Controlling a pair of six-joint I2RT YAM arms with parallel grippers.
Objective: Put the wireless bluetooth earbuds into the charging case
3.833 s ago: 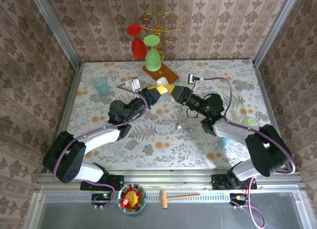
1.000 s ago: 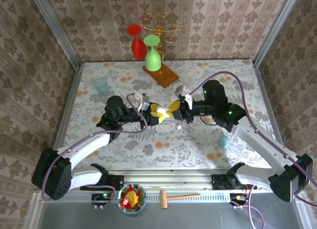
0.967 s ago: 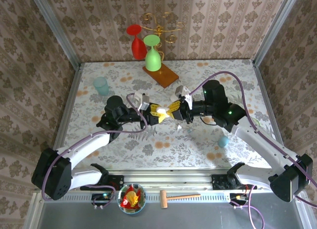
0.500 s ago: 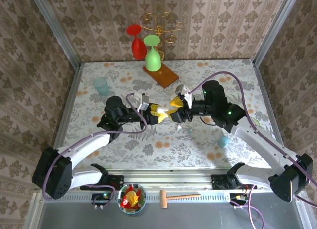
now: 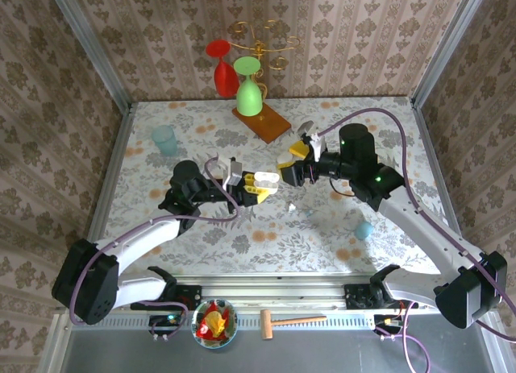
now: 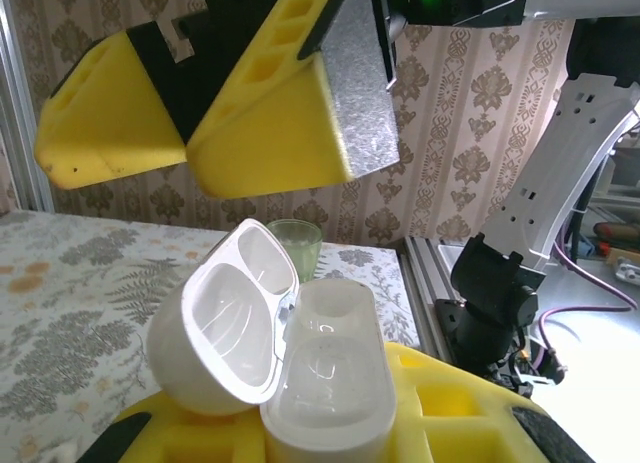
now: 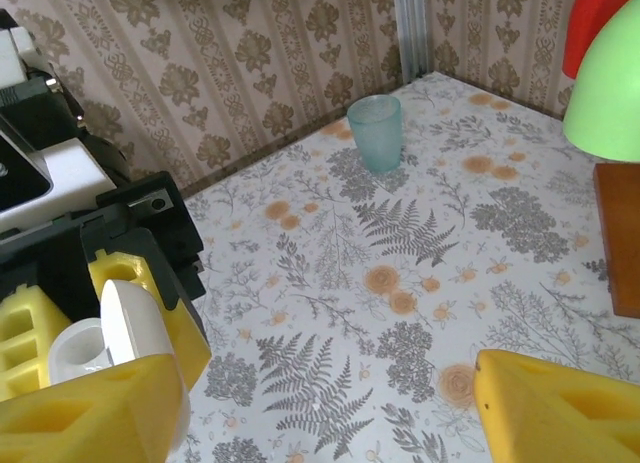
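Two pincers part: we see the right gripper (image 5: 291, 159), spread and empty, withdrawn toward 1 o'clock from the left gripper (image 5: 260, 185), which clamps the open rounded white plastic charging case (image 6: 322, 383); its wells look unfilled.

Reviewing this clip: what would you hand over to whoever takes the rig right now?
Left claw: shut on the open case; both wells look empty.
Right claw: open, holding nothing, drawn back from the case.
Earbuds: one small white bit lies on the table near the claws.
Done: case open and held up.
Left: pick up earbuds, seat them, close the case.
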